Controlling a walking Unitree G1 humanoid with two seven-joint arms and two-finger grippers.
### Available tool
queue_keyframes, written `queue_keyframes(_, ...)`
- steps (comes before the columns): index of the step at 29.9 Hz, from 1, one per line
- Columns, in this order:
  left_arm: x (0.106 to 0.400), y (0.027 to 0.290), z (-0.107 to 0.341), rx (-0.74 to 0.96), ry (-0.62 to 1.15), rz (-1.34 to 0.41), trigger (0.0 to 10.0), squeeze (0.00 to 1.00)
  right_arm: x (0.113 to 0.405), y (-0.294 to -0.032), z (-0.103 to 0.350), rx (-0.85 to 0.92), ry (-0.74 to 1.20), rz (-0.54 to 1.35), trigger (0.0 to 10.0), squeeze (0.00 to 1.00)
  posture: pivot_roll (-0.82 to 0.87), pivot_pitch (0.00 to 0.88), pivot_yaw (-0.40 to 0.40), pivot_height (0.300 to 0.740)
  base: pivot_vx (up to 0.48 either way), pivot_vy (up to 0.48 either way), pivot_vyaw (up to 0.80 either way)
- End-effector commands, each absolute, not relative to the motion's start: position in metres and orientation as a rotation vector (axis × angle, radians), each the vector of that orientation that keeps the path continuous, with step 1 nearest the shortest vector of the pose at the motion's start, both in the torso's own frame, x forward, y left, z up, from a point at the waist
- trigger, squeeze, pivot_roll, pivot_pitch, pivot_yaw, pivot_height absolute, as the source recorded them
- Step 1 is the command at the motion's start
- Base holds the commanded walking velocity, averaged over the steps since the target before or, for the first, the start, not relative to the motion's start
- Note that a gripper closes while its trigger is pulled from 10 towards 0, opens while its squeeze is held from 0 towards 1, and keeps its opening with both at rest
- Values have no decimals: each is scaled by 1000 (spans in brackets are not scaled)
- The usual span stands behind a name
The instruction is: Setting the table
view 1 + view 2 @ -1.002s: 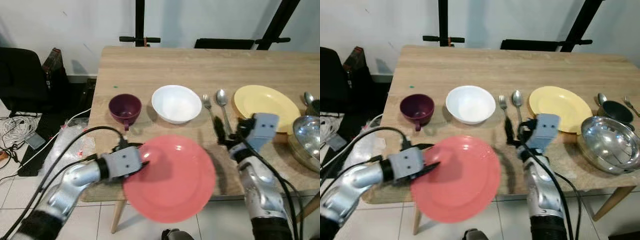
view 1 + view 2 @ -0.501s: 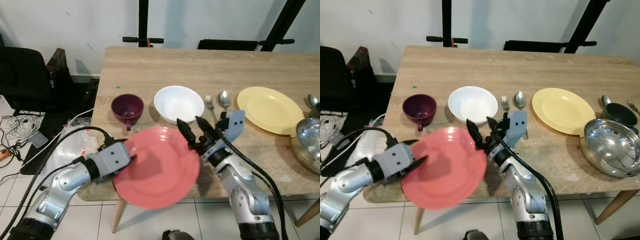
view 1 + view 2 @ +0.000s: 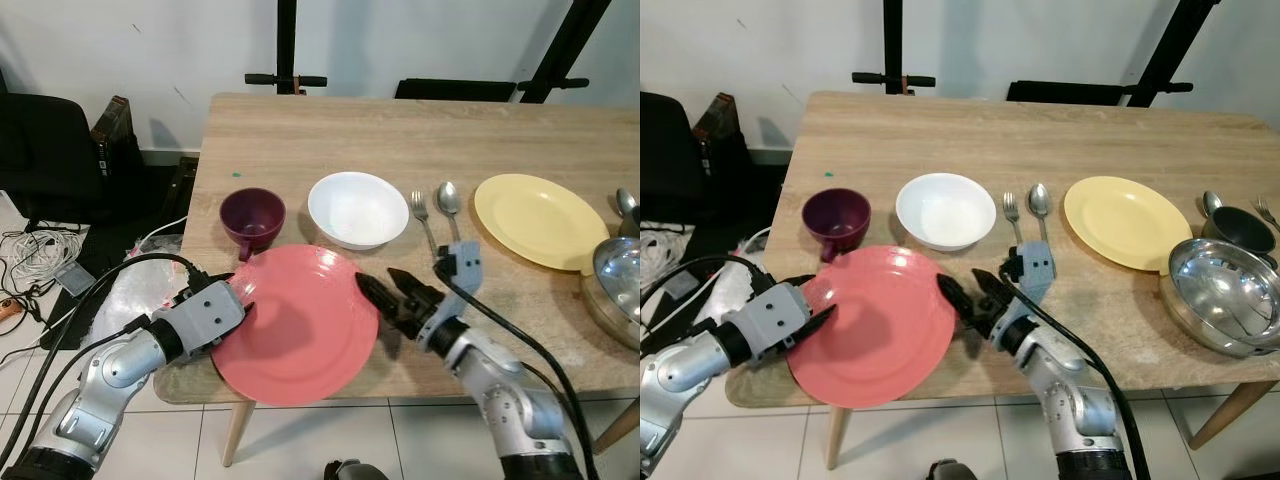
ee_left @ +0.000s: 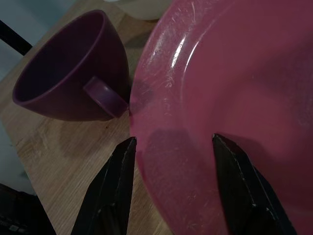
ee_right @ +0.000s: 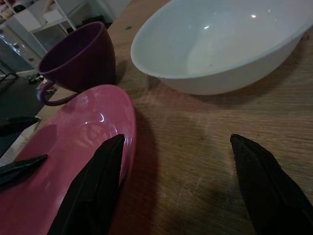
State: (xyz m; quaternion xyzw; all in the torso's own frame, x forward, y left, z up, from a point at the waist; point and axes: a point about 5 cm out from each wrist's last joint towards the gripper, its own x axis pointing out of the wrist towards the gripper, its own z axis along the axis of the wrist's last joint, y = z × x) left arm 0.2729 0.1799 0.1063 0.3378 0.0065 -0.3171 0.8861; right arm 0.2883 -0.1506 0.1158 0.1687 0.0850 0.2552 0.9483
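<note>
At the lower centre of the left eye view, the red plate (image 3: 295,325) sits at the near edge of the wooden table (image 3: 330,135), partly over the edge. The left gripper (image 3: 238,310) grasps its left rim, one finger above and one under. The right gripper (image 3: 385,292) is at the plate's right rim with its fingers (image 5: 90,193) spread apart, holding nothing. Just behind the plate stand the purple cup (image 3: 252,220) and the white bowl (image 3: 357,208). Further right lie a fork (image 3: 422,219), a spoon (image 3: 449,203) and the yellow plate (image 3: 538,218).
</note>
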Motion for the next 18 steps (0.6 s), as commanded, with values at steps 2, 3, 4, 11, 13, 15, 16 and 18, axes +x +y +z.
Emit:
queue_keyframes(2, 254, 191, 62, 720, 267, -685, 10000, 0, 283, -162, 103, 368, 239, 466, 10000, 0, -111, 64, -20, 740, 0, 0, 0)
queue_keyframes(3, 254, 191, 62, 720, 267, -685, 10000, 0, 283, -162, 103, 368, 239, 466, 10000, 0, -111, 64, -20, 740, 0, 0, 0)
queue_keyframes(4, 254, 191, 62, 719, 266, -687, 10000, 0, 283, -162, 102, 372, 242, 464, 10000, 0, -111, 64, -20, 740, 0, 0, 0)
queue_keyframes(11, 254, 190, 63, 718, 265, -685, 10000, 0, 274, -145, 105, 549, 286, 594, 10000, 0, -109, 66, -21, 740, 0, 0, 0)
queue_keyframes(13, 254, 190, 62, 719, 264, -685, 10000, 0, 270, -140, 105, 586, 302, 640, 10000, 0, -109, 66, -21, 740, 0, 0, 0)
queue_keyframes(15, 254, 189, 62, 721, 263, -685, 10000, 0, 267, -138, 105, 602, 311, 659, 10000, 0, -109, 66, -21, 740, 0, 0, 0)
queue_keyframes(16, 254, 189, 63, 721, 261, -684, 10000, 0, 262, -133, 104, 625, 334, 698, 10000, 384, -111, 70, -24, 740, 0, 0, 0)
queue_keyframes(18, 254, 188, 63, 720, 260, -684, 10000, 0, 260, -132, 104, 624, 337, 707, 10000, 384, -111, 70, -24, 740, 0, 0, 0)
